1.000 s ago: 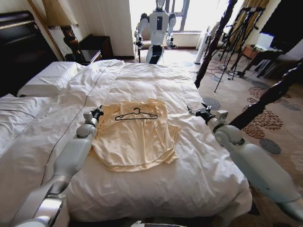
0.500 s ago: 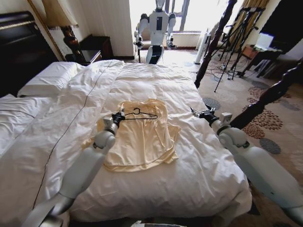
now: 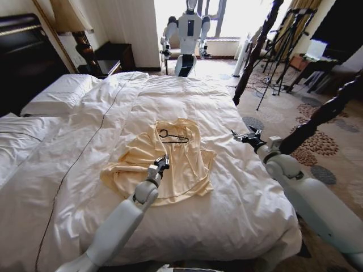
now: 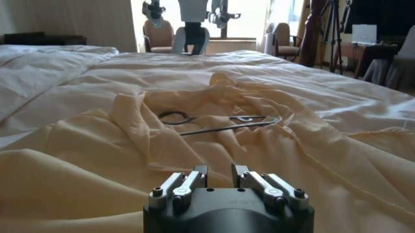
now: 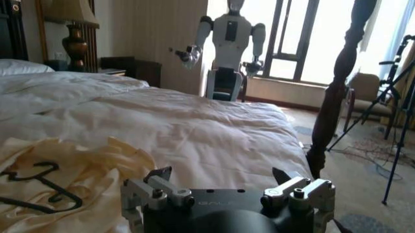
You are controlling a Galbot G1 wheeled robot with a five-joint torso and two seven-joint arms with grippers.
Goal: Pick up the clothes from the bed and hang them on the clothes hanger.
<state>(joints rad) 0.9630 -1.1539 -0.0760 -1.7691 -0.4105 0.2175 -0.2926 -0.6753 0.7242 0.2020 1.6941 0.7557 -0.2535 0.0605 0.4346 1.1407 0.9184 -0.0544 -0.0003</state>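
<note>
The left gripper [image 3: 163, 160] sits low over the middle of the shirt [image 3: 181, 164], its fingers drawn close with a narrow gap between them and no cloth in them. The shirt lies bunched on the bed [image 3: 238, 221], its left side pushed up into folds. The hanger [image 3: 173, 136] rests on the collar end, partly tucked under a fold.

To do this step well, the fingers should pinch a raised ridge of cloth, not press flat, and stay clear of the duvet beneath; the thin fabric will likely slide and drag the hanger.

The right gripper [image 3: 245, 136] hovers at the bed's right edge beside the shirt, spread wide and empty.

Beyond are pillows [image 3: 59, 93], a dark bedpost [image 3: 258, 51], tripods [image 3: 283, 45] and another robot [image 3: 188, 34] by the window.
</note>
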